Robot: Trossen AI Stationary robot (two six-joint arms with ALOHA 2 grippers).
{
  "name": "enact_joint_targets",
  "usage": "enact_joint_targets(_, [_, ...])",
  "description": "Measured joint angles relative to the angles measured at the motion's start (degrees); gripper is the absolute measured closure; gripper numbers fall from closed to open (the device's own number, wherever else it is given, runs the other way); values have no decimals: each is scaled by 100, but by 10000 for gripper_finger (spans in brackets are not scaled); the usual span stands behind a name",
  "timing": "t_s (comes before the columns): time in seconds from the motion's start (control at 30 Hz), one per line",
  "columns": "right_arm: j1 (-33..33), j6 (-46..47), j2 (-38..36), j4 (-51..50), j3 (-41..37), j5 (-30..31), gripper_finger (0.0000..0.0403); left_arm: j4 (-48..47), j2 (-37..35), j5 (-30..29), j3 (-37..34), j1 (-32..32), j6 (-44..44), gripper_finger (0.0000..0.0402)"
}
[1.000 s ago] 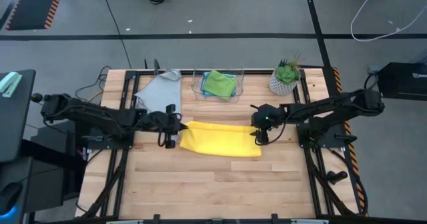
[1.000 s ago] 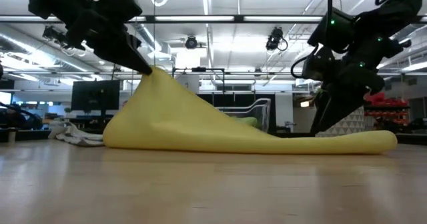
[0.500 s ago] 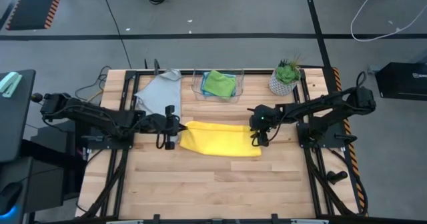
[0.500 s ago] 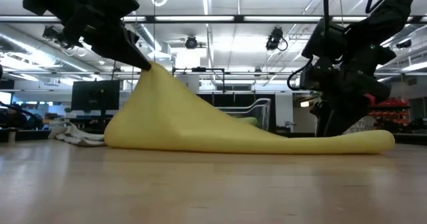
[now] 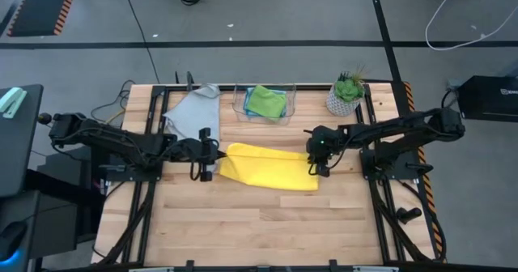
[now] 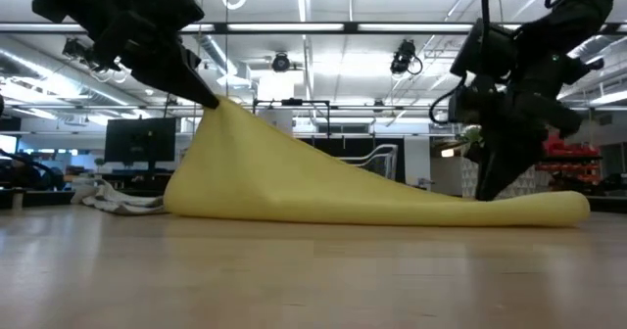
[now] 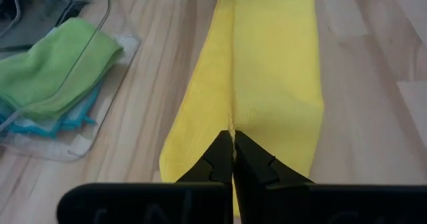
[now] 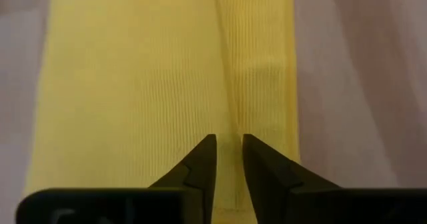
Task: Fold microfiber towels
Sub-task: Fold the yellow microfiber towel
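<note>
One yellow towel (image 5: pixel 271 167) mid-table: left gripper (image 5: pixel 217 155) at its 9 o'clock end pinches it up, right gripper (image 5: pixel 318 165) at 3 o'clock, fingers narrowly apart around a fold. One grey towel (image 5: pixel 194 110) at 11, one green towel (image 5: pixel 266 100) stacked on one light blue towel (image 7: pixel 67 119) in the clear bin (image 5: pixel 239 110) at 12.

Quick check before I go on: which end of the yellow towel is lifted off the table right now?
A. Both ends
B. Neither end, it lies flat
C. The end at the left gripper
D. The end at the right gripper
C. In the low view the left gripper pinches the yellow towel into a raised peak, and the cloth slopes down to lie on the table at the right gripper.
</note>
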Motion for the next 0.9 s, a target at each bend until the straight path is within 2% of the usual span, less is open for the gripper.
enact_joint_targets(0.23, [0,67,-416,-54,163,-1,325,-76,0,-13,0,9,-190,395])
enact_joint_targets(0.4, [11,460,-509,-593,235,82,326,-116,2,-57,0,9,-273,392])
enact_joint_targets(0.53, [13,643,-453,-971,237,129,292,-120,3,-57,0,6,-299,395])
enact_joint_targets(0.73, [13,500,-223,-900,237,206,222,-122,4,-57,0,6,-299,391])
enact_joint_targets(0.9, [13,396,21,-897,237,238,213,-124,4,-57,0,6,-299,396])
